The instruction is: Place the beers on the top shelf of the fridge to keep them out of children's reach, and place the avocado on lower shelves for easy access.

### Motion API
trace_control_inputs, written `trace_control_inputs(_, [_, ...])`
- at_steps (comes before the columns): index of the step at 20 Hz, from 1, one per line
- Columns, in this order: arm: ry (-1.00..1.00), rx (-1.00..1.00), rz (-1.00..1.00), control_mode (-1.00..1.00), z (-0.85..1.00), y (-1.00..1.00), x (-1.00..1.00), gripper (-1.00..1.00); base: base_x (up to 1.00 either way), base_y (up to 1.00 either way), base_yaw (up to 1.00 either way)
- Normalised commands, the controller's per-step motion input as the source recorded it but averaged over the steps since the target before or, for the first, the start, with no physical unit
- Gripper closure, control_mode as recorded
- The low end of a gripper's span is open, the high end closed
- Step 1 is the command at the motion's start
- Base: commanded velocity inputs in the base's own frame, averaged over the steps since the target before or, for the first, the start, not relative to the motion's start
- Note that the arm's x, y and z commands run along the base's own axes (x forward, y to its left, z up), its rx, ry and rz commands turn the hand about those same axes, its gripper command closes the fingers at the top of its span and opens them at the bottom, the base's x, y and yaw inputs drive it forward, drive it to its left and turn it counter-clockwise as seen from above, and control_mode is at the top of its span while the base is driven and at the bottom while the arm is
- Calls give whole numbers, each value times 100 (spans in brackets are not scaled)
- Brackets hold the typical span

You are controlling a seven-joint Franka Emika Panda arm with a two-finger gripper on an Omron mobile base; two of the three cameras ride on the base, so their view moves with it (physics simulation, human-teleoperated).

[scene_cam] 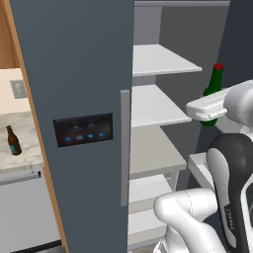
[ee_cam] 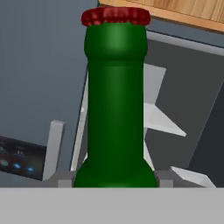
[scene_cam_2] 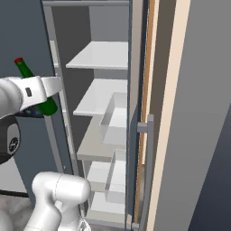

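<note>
The green beer [scene_cam: 213, 83] with a red cap is held upright in my gripper [scene_cam: 209, 114], which is shut on its body just to the right of the open fridge [scene_cam: 74, 74]. From the other side, the bottle [scene_cam_2: 26, 71] leans slightly in the gripper [scene_cam_2: 43, 102], left of the shelves. Its neck [ee_cam: 114, 109] fills the hand view. The top shelf [scene_cam: 160, 61] is bare, and so are the lower shelves [scene_cam: 154, 105]. The brown beer [scene_cam: 13, 141] stands on the counter at far left. The avocado is out of view.
The fridge's closed left door has a grey bar handle [scene_cam: 125, 148] and a black panel with blue lights [scene_cam: 83, 129]. White door bins [scene_cam_2: 113, 118] hang beside the shelves. A wooden cabinet side [scene_cam_2: 178, 90] stands on the right. A stone counter [scene_cam: 27, 148] lies at left.
</note>
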Motion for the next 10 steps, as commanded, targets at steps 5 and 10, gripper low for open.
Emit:
trace_control_inputs(5, [-5,9,0,-100,45,-9,30,100,0,0,0])
trace_control_inputs(10, [0,5,0,-100,38,-10,28,100,0,0,0])
